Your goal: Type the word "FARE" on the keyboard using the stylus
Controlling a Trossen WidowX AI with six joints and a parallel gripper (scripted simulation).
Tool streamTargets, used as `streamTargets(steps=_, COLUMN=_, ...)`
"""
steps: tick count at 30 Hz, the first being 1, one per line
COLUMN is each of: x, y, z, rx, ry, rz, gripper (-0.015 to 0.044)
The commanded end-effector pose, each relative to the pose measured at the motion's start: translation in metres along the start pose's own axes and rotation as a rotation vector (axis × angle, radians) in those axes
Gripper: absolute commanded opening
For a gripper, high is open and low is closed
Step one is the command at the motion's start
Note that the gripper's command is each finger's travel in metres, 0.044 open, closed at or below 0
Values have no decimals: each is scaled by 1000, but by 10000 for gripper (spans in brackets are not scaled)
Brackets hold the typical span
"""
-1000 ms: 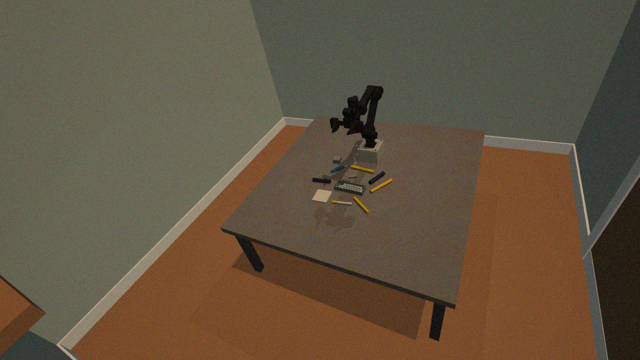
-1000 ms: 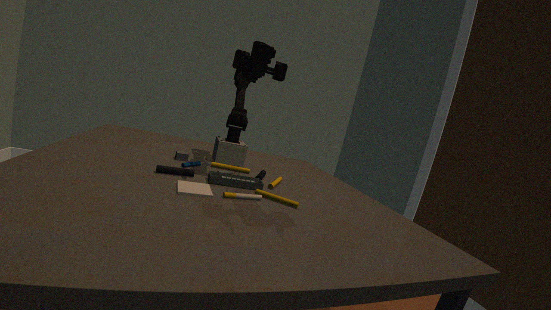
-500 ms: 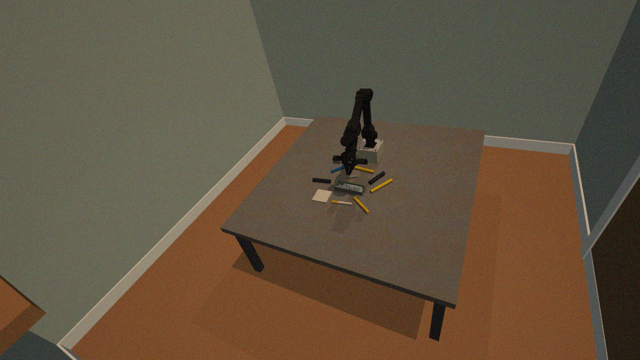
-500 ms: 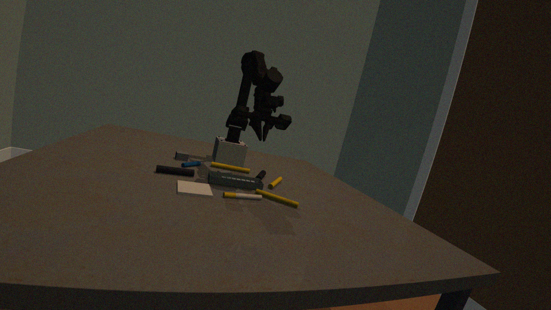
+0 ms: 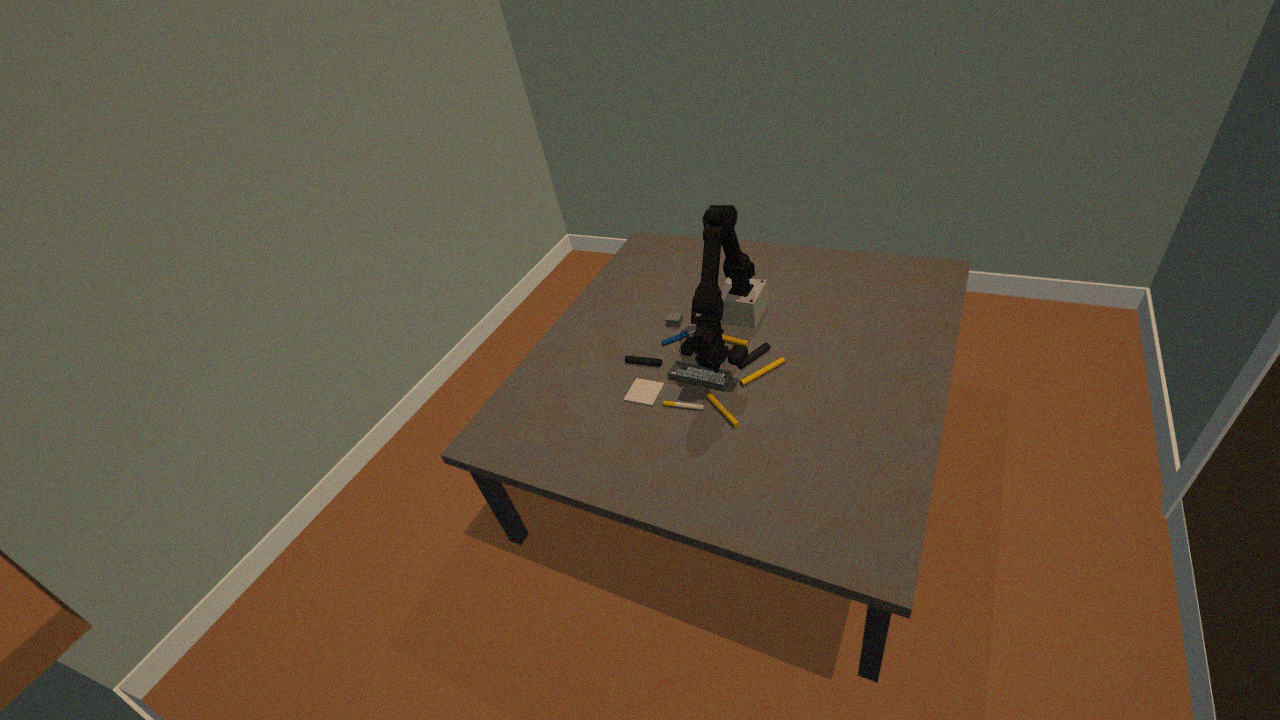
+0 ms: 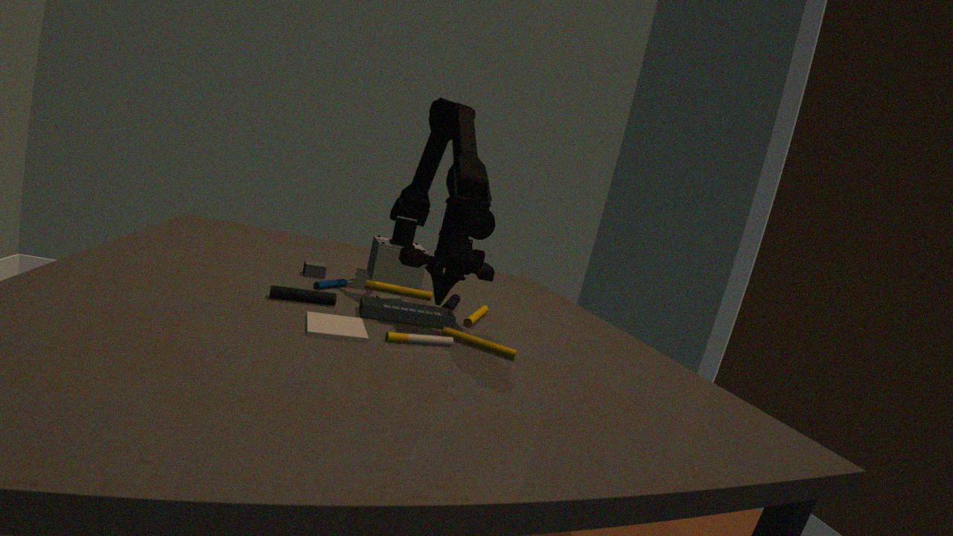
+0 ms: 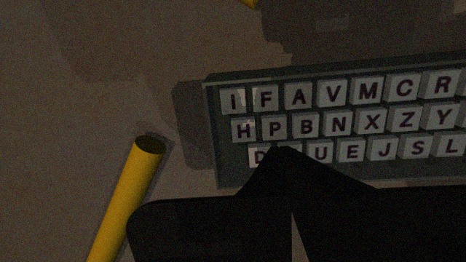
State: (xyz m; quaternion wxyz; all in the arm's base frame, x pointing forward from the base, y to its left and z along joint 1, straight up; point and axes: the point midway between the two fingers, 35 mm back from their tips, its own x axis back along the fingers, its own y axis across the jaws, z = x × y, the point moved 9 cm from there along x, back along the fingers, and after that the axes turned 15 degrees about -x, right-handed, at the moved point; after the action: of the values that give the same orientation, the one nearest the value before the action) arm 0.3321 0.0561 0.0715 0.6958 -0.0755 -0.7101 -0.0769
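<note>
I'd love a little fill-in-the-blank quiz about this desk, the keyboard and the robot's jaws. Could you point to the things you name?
1. On the keyboard point(image 5: 700, 376) point(image 6: 406, 313) point(image 7: 215, 145), the key between F point(image 7: 266, 98) and V point(image 7: 335, 95) is ____.
2. The key between U point(image 7: 320, 151) and J point(image 7: 384, 150) is ____.
3. The jaws point(image 5: 713, 368) point(image 6: 438, 303) are ____, with nothing between them.
4. The short marker beside the square pad point(image 5: 643, 391) point(image 6: 336, 325) is white and ____.

Missing words: A; E; shut; yellow.

The top view looks steeply down from high above the desk point(image 5: 805, 465) point(image 6: 266, 413), well back from the keyboard point(image 5: 701, 375) point(image 6: 406, 312) point(image 7: 342, 120). The exterior view faces the keyboard from lower and nearer, slanting down; both share the whole arm point(image 5: 709, 259) point(image 6: 466, 156). The wrist view looks down close above the keyboard, cropping one end.
</note>
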Motion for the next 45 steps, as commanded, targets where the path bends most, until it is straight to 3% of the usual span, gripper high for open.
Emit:
streamTargets(steps=1, x=2, y=2, z=-3, rx=-5, ry=-5, rz=-6, gripper=0)
streamTargets(steps=8, x=2, y=0, z=-4, rx=-5, ry=-5, rz=-6, gripper=0)
streamTargets(steps=13, x=2, y=-54, z=-18, rx=-5, ry=-6, rz=-2, gripper=0)
streamTargets(steps=23, x=2, y=-58, z=-19, rx=-5, ry=-6, rz=-1, gripper=0)
streamTargets(steps=29, x=2, y=-114, z=-33, rx=-5, ry=-7, rz=3, gripper=0)
streamTargets(steps=38, x=2, y=-113, z=-32, rx=-5, ry=-7, rz=3, gripper=0)
streamTargets(steps=45, x=2, y=-97, z=0, rx=-5, ry=-5, rz=2, gripper=0)
